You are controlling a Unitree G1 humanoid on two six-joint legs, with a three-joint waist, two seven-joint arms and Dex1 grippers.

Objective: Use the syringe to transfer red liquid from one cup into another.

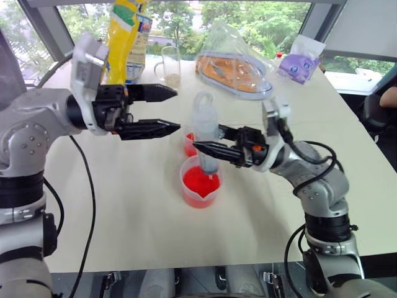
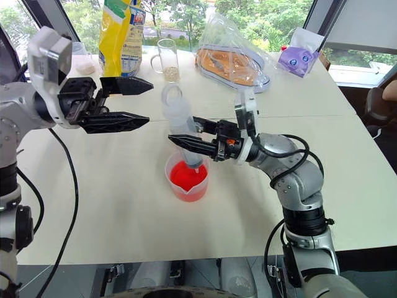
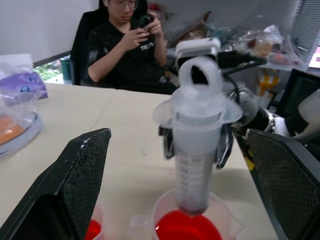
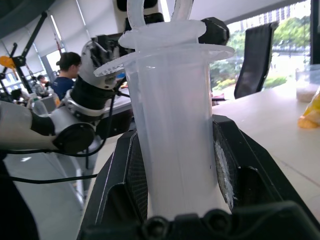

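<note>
The syringe (image 1: 205, 124) stands upright, a clear wide barrel with a ring-topped plunger, and its lower end dips into the wider spouted cup (image 1: 200, 184), which holds red liquid (image 1: 198, 180). My right gripper (image 1: 207, 138) is shut on the barrel from the right; its pads (image 4: 134, 175) press both sides. The smaller cup (image 1: 188, 144) sits just behind, tinted red inside. My left gripper (image 1: 178, 111) hovers open to the left of the syringe's top, pointing at it, with nothing between its fingers (image 3: 75, 185).
At the table's far side stand a yellow bag (image 1: 127, 37), a glass mug (image 1: 169, 65), a clear plastic pack with orange contents (image 1: 236, 62) and a purple pouch (image 1: 299, 62). A person (image 3: 130, 45) sits beyond the table (image 1: 124, 205), looking at a phone.
</note>
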